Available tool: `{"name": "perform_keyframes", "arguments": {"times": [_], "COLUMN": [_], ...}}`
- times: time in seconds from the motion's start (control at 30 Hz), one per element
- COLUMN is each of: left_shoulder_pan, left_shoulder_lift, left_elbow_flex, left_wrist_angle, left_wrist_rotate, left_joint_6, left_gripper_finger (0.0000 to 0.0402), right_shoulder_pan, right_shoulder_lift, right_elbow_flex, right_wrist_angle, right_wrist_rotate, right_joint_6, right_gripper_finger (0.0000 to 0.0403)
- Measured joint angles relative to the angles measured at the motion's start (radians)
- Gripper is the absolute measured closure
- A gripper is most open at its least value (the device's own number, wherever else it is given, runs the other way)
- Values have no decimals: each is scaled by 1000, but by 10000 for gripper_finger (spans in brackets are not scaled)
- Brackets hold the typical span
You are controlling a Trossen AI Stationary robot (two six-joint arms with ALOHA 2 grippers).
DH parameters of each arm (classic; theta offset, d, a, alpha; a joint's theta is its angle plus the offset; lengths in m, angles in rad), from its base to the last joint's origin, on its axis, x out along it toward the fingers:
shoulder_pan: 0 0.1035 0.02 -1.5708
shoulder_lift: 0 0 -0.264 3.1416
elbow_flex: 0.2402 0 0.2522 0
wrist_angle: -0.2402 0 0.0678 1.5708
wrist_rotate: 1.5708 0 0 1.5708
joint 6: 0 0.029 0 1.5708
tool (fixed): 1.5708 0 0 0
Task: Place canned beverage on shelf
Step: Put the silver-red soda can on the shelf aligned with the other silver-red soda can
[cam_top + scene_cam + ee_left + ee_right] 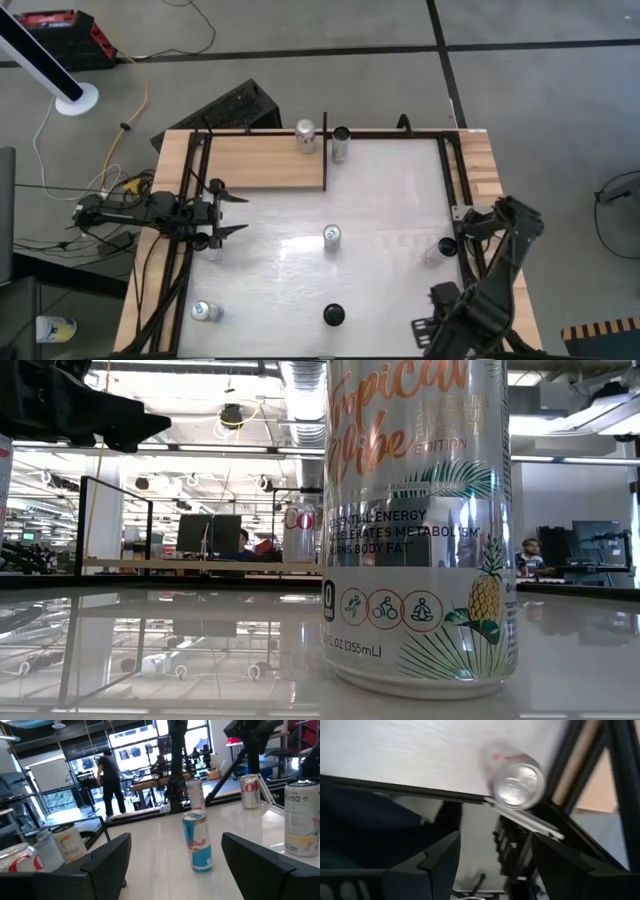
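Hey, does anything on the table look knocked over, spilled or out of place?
Nothing stands out. The cans all seem upright: one on the shelf, others scattered over the white tabletop. No spills show.

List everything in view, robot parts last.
shelf: 1, light-brown wood with black bars, table's far left
table: 1, glossy white
shelf can: 1, silver and red, shelf's far right corner
dark-topped can: 1, on the table just right of the shelf
Red Bull can: 1, blue and silver, table centre
Tropical Vibe can: 1, white, near edge, centre
near-left can: 1, silver, near-left corner
right-edge can: 1, pale, by the right gripper
people: at least 3, dark clothes, room behind
left gripper: jaws open, table's left side
right gripper: jaws open, table's right edge
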Motion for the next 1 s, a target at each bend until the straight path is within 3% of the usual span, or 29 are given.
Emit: {"name": "perform_keyframes", "arguments": {"times": [0.4, 0.6, 0.77, 1.0], "left_shoulder_pan": [0, 0, 0, 0], "left_shoulder_lift": [0, 0, 0, 0], "left_elbow_flex": [0, 0, 0, 0], "left_wrist_angle": [-20, -31, -36, -36], "left_wrist_rotate": [0, 0, 0, 0], "left_joint_6": [0, 0, 0, 15], "left_gripper_finger": [101, 101, 101, 101], "right_shoulder_pan": [-9, 4, 5, 4], "right_shoulder_lift": [-133, -210, -240, -242], "right_elbow_flex": [-234, -377, -476, -499], "right_wrist_angle": [125, 281, 357, 369], "right_wrist_rotate": [-21, -30, -113, -225], "right_joint_6": [-9, -3, -3, -30], "right_gripper_finger": [135, 135, 135, 135]}}
